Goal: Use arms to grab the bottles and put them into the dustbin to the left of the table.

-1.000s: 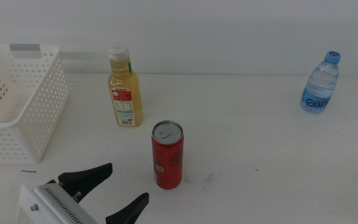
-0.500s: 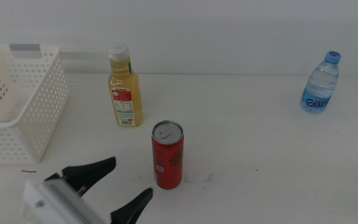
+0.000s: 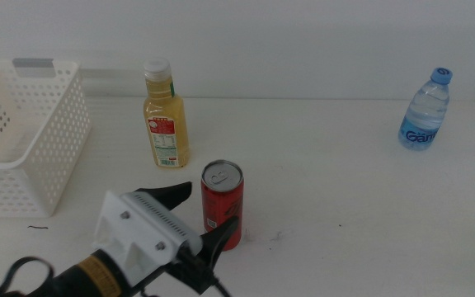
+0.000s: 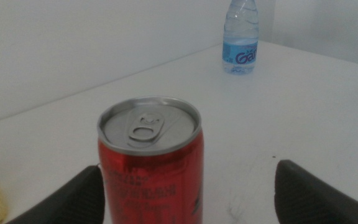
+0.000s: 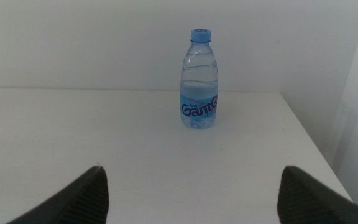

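Red can (image 3: 222,205) stands upright near the tabletop's (image 3: 345,173) front edge, between the spread jaws of the left gripper (image 3: 198,216). The right gripper (image 5: 191,193), jaws apart, faces the water bottle (image 5: 199,79).

Two bottles (image 3: 166,117) (image 3: 425,110), one can (image 3: 222,205), one dustbin (image 3: 23,148)

The can (image 3: 222,205) stands at centre frame on the bench (image 3: 328,181), with the juice bottle (image 3: 165,117) behind it to the upper left. The dustbin (image 3: 23,148) sits at the left edge, and the water bottle (image 3: 426,110) stands well apart at the upper right.
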Controlling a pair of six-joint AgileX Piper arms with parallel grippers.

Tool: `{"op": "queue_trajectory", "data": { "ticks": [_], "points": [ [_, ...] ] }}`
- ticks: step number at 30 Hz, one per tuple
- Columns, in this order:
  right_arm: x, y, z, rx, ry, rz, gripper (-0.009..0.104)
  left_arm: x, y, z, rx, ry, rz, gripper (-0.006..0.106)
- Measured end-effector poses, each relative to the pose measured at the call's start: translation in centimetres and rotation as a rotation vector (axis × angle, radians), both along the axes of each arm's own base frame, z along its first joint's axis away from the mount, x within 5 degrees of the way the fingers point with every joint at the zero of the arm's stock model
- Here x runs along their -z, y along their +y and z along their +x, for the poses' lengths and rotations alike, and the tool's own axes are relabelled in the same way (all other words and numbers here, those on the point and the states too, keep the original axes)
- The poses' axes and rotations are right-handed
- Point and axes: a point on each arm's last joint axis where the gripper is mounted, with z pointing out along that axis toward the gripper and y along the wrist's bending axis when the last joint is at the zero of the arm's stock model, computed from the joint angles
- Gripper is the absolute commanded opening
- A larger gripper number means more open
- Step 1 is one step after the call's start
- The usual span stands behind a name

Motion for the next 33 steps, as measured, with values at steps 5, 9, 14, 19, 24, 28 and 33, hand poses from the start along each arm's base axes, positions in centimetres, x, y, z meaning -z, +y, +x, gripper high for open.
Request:
{"op": "queue_trajectory", "data": {
  "ticks": [5,9,14,19,24,28,33],
  "points": [
    [0.0,0.0,0.0,0.0,0.0,0.0,0.088,0.9,-1.1,1.5,0.0,0.014,-0.002,0.094],
    [0.0,0.0,0.0,0.0,0.0,0.0,0.088,2.0,-1.8,2.6,-0.012,0.041,0.001,0.094],
    [0.0,0.0,0.0,0.0,0.0,0.0,0.088,2.9,-2.1,3.1,-0.028,0.065,0.008,0.094],
    [0.0,0.0,0.0,0.0,0.0,0.0,0.088,2.8,-2.0,3.3,-0.047,0.065,0.001,0.094],
    [0.0,0.0,0.0,0.0,0.0,0.0,0.088,2.7,-2.2,3.8,-0.06,0.077,0.01,0.094],
    [0.0,0.0,0.0,0.0,0.0,0.0,0.088,2.5,-2.8,4.6,-0.064,0.095,0.027,0.094],
    [0.0,0.0,0.0,0.0,0.0,0.0,0.088,2.4,-3.2,5.2,-0.066,0.124,0.053,0.094]
  ]
}}
